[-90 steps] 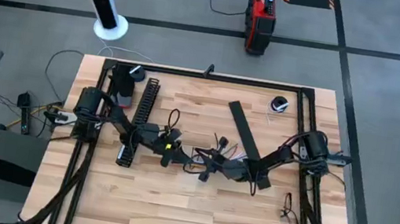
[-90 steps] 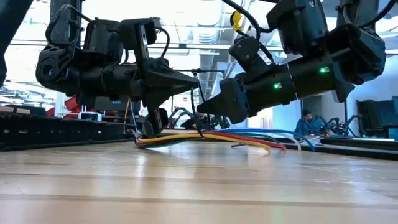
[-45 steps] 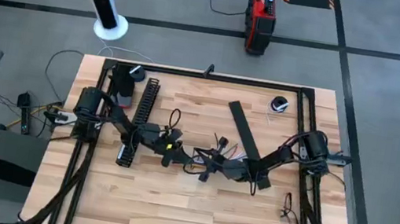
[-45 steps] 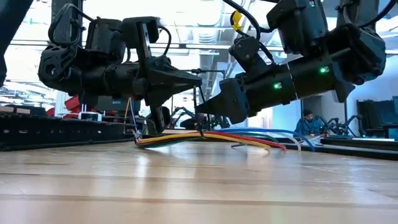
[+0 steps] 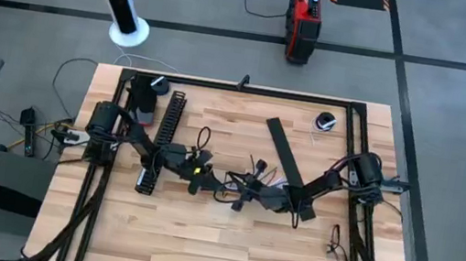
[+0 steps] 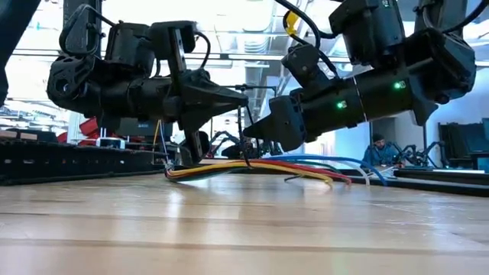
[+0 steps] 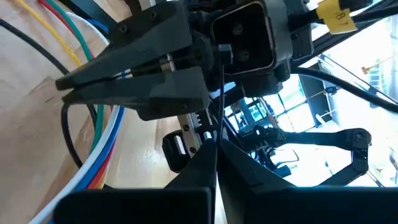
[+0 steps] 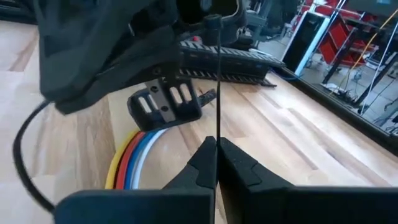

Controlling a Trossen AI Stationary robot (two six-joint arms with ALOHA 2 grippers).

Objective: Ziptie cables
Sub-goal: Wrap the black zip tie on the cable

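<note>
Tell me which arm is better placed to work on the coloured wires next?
Probably right: the right gripper sits lower, nearer the thin coloured cables, than the left gripper. Both pinch a thin black strand.

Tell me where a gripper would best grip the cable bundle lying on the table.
Grip the cables mid-length, coming from above with fingers across the run: they arch up off the table there, with room underneath.

Overhead and table-level views share cables (image 6: 260, 169); wrist cameras close
</note>
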